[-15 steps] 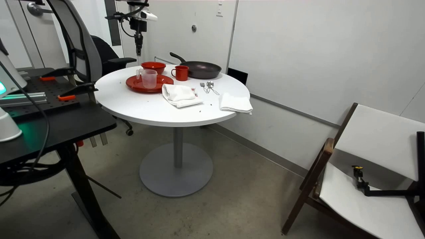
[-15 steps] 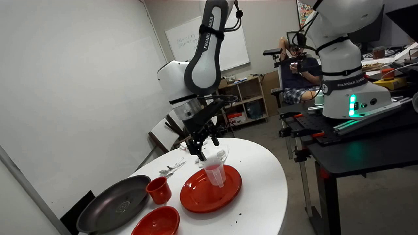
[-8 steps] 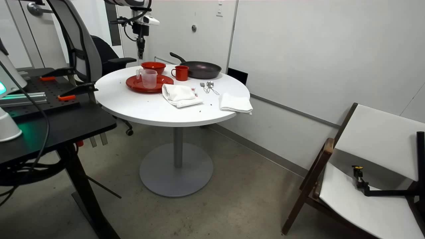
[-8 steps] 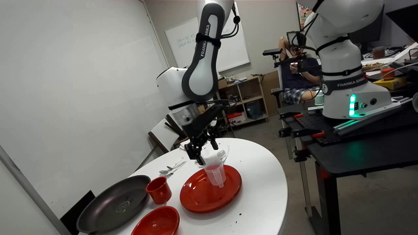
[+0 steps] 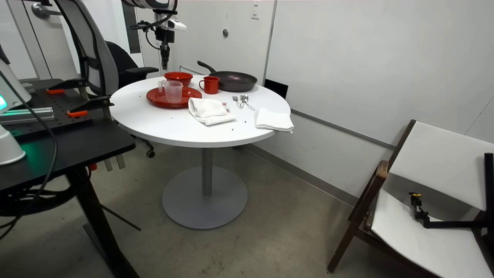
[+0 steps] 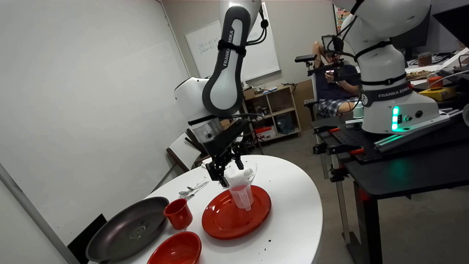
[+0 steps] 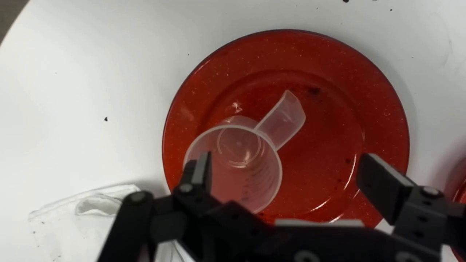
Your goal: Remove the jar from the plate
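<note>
The jar is a clear plastic measuring cup with a handle, upright on the red plate in both exterior views [image 5: 173, 92] [image 6: 242, 198]. The flat round red plate [image 5: 156, 99] [image 6: 223, 220] lies on the white table. In the wrist view the jar [image 7: 240, 174] sits toward the left of the plate [image 7: 335, 120], its handle pointing up and right. My gripper [image 5: 165, 65] [image 6: 232, 175] is open, pointing down, above the table. In the wrist view the gripper [image 7: 285, 163] has its left finger overlapping the jar's opening and its right finger over the plate. It holds nothing.
A red bowl [image 6: 177, 249], a red mug [image 6: 178, 214] and a black frying pan [image 6: 128, 231] stand near the plate. Folded white cloths [image 5: 210, 112] [image 5: 274, 120] and metal utensils [image 5: 244, 99] also lie on the round white table [image 5: 162, 123].
My gripper has moved down, drifting slightly right in an exterior view and slightly left in an exterior view. It stays open. The jar and plate have not moved.
</note>
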